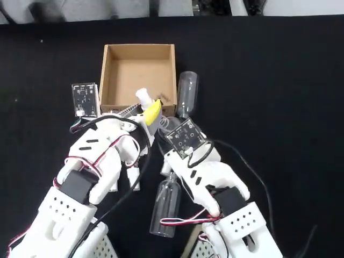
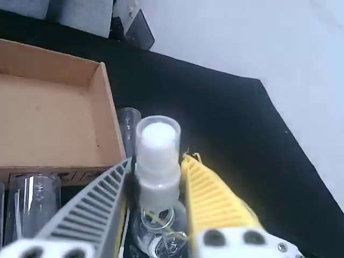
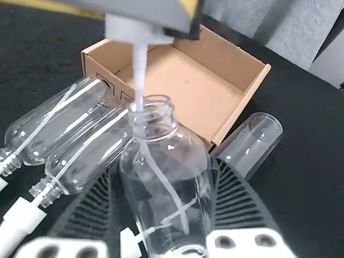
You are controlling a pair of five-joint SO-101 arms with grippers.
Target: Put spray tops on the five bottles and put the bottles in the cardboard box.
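1. On the left of the high view, we see the left gripper (image 1: 146, 110) (image 2: 156, 161) just in front of the near wall of the cardboard box (image 1: 107, 75) (image 2: 110, 107) (image 3: 242, 94). Its grey and yellow fingers are clenched on the spray top (image 1: 143, 97) (image 2: 157, 145) (image 3: 134, 32), pinching it below the white head.
2. The box sits open on the black table (image 1: 279, 80), and the stretch of its floor we can see is bare.
3. From the spray top, the dip tube (image 3: 138, 75) hangs straight down. We follow it through the open neck of the held bottle (image 1: 165, 123) (image 2: 153, 226) (image 3: 164, 161), where it curves on inside. The top's collar is well above the neck, not seated.
4. The right gripper (image 3: 164, 174) grasps the held bottle, with one dark ribbed finger pressed to each side of its body. The bottle stands just outside the box's near right corner.
5. In the right wrist view, the two fitted bottles (image 3: 56, 121) (image 3: 88, 153) lie side by side against each other, to the left of the held bottle, in front of the box's near wall. Each has a tube inside.
6. A bare bottle (image 1: 187, 92) (image 2: 128, 121) (image 3: 250, 140) lies on the table just beside the box's right wall. We see no tube in it.
7. Between the two arms, nearer the bases, the fifth bottle (image 1: 165, 207) lies on its side, well apart from the box.
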